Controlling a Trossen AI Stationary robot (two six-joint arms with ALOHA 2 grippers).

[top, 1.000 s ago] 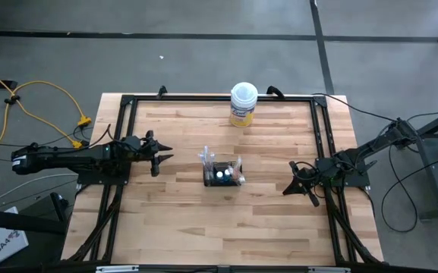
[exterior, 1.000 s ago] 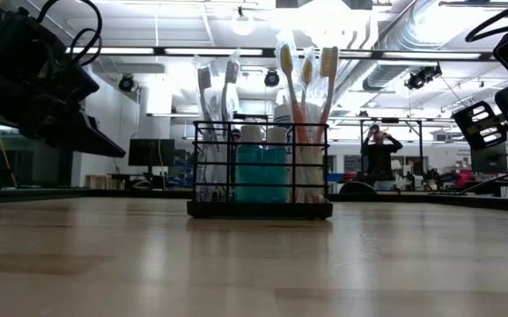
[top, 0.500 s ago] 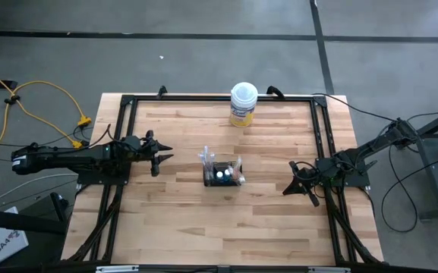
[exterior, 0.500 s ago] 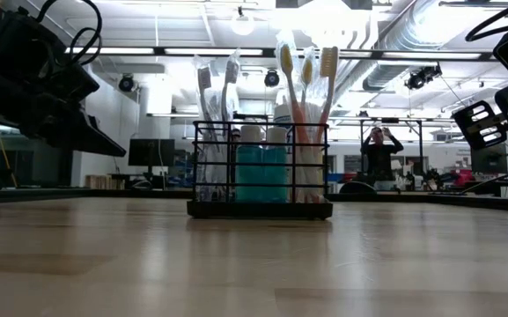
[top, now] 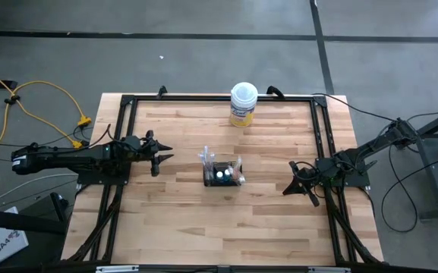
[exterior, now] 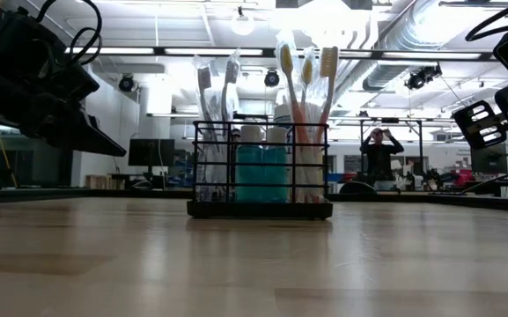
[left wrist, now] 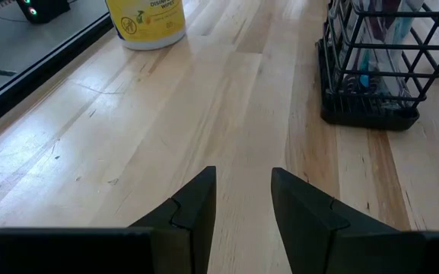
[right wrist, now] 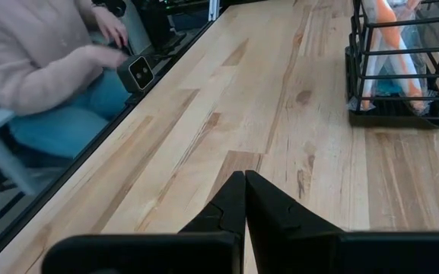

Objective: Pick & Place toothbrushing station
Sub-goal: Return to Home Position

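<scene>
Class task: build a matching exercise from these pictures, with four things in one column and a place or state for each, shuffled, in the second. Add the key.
Things
1. left gripper
2. right gripper
3. yellow tub
4. wire holder

Places or states
A. middle of the table, holding toothbrushes
B. shut, empty
C. near the table's edge, white lid on
D. open, empty

Pairs: 1-D, 2-B, 3-C, 4-A
</scene>
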